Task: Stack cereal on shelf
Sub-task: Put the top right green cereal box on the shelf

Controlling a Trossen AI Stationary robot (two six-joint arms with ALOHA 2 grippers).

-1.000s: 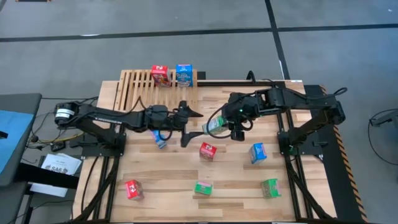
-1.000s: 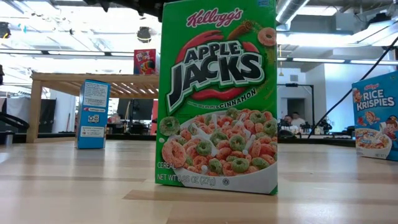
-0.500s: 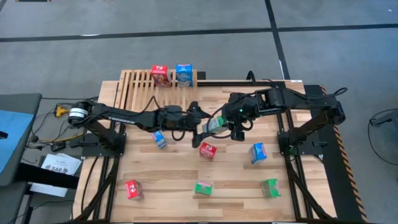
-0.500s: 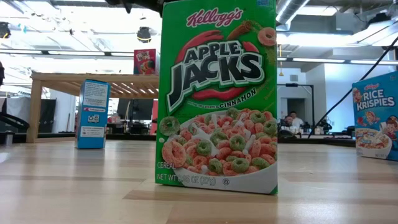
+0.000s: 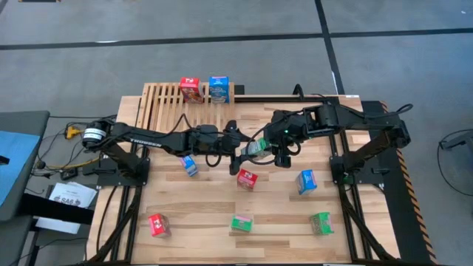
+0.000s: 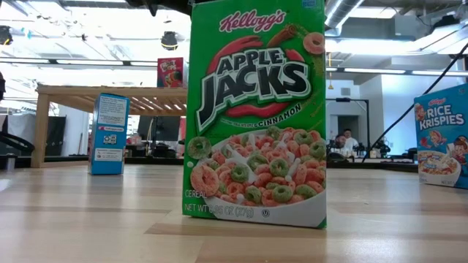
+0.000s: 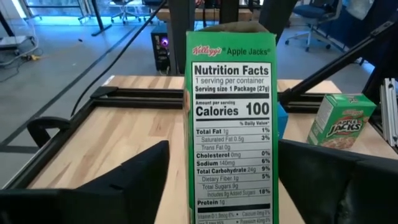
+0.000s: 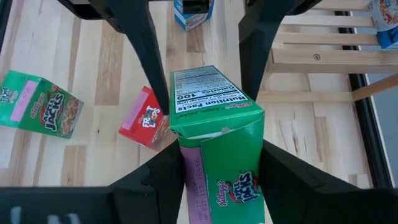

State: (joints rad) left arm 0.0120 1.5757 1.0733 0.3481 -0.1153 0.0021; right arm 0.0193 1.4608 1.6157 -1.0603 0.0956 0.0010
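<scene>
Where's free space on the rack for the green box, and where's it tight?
The shelf is bare along its left slats; its right end holds the red box and blue box. Mid-table is crowded: the left gripper and right gripper meet at the green box, with another red box just below.

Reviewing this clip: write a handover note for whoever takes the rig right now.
Right end effector: shut on a green cardboard Apple Jacks cereal box, held above mid-table.
Left end effector: open, fingers straddling that box's other end.
Done: a red box and a blue box stand on the light wooden slatted shelf.
Left: the held box, plus two red boxes, two blue boxes and two green boxes on the plank table.
</scene>
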